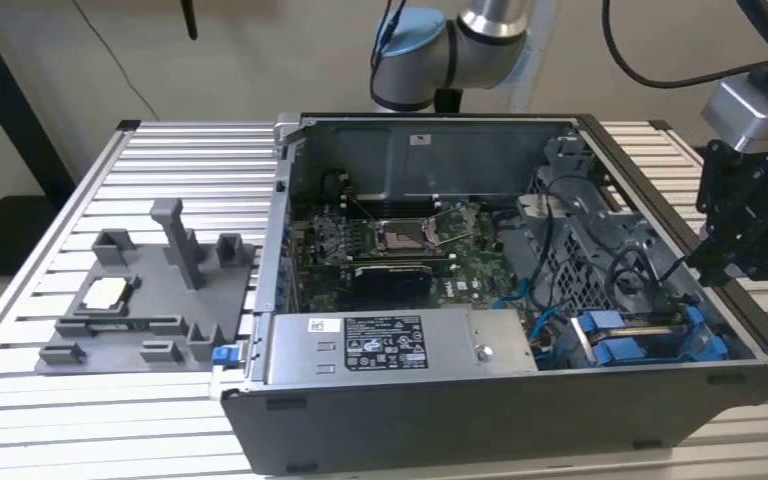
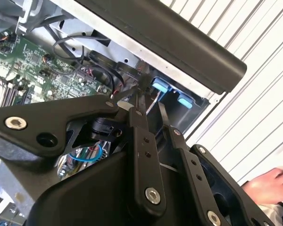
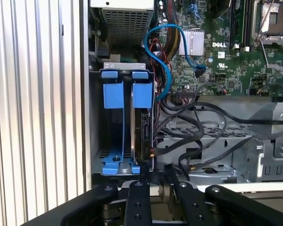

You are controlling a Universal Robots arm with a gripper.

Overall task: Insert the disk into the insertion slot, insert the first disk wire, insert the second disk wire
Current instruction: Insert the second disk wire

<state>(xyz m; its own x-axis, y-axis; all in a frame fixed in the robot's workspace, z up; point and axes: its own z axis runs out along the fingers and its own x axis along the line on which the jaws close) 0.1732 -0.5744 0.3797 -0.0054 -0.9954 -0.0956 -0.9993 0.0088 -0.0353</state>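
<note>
Black gripper (image 3: pixel 156 175) near blue-framed disk (image 3: pixel 144 132), seated in grey insertion slot (image 3: pixel 122 66)

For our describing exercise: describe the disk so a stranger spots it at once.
Start at the open computer case. At the exterior view's right of its stickered power-supply box, the disk stands on edge. Its bright blue carrier marks it out from the grey metal.

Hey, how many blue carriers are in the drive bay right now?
2, side by side in the bay: outer carrier nearer the table, inner carrier nearer the motherboard. More could be hidden deeper inside.
</note>
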